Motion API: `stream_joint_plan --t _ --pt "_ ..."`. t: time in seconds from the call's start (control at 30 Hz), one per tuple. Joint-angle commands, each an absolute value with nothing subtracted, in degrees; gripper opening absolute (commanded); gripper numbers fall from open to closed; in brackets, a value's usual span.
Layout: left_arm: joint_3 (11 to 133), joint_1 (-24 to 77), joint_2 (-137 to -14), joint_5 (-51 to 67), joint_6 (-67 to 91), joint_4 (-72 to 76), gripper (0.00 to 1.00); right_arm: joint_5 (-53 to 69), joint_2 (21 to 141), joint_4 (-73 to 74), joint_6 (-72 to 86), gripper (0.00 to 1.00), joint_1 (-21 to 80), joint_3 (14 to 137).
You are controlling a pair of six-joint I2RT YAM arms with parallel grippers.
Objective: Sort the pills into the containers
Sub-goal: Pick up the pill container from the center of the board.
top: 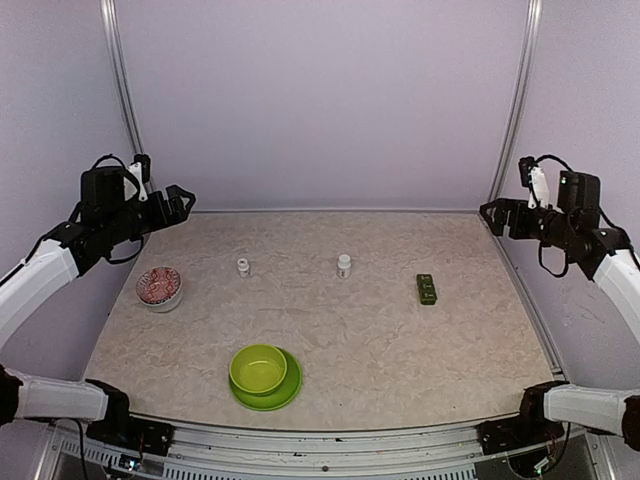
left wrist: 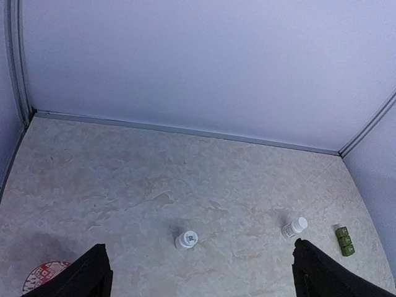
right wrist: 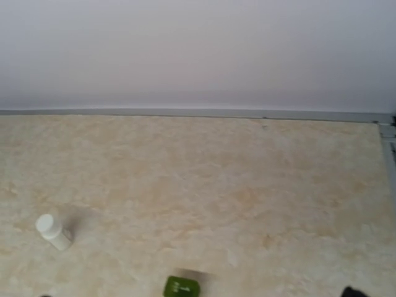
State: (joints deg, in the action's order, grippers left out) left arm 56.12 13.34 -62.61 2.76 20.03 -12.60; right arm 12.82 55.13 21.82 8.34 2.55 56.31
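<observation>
**Arms raised at the sides, pill box at the right of the desk**

Nearest, a lime bowl [top: 259, 368] sits on its plate [top: 291, 391], close to the front edge of the desk [top: 350, 325] and left of centre. The desk top is beige and marbled. Pale lilac walls close it in on three sides, with a metal post [top: 122, 90] in each back corner.

The left arm [top: 60, 262] hangs high over the left edge. Its jaws are wide open and hold nothing; its fingers [left wrist: 93, 275] show at the bottom corners of its wrist view.

Below it lies a red-patterned dish [top: 159, 288]. Next come two small white bottles, one [top: 243, 266] left of centre and one [top: 344, 265] at centre, both upright and well apart.

The dark green pill box [top: 427, 289] lies flat at the right, with one short end toward the back wall, touching nothing.

The right arm [top: 585, 232] is raised over the right edge. In its wrist view only a dark fingertip [right wrist: 350, 291] shows, far to the right at the bottom, so the jaws stand apart and empty.
</observation>
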Motion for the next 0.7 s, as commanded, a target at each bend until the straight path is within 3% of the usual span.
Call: stream_joint_plan --t 0.0,0.43,0.67 --pt "59.4 15.0 -64.7 5.5 22.8 -9.9 0.99 16.5 57.0 19.4 9.8 1.0 2.1 59.5" --pt "60.2 18.9 -69.7 6.7 27.4 -5.4 0.99 27.7 55.3 2.8 21.6 1.0 1.1 50.8" --pt "54.8 21.4 -71.1 6.5 31.8 1.5 0.99 25.8 59.2 9.5 22.1 1.0 0.8 52.9"
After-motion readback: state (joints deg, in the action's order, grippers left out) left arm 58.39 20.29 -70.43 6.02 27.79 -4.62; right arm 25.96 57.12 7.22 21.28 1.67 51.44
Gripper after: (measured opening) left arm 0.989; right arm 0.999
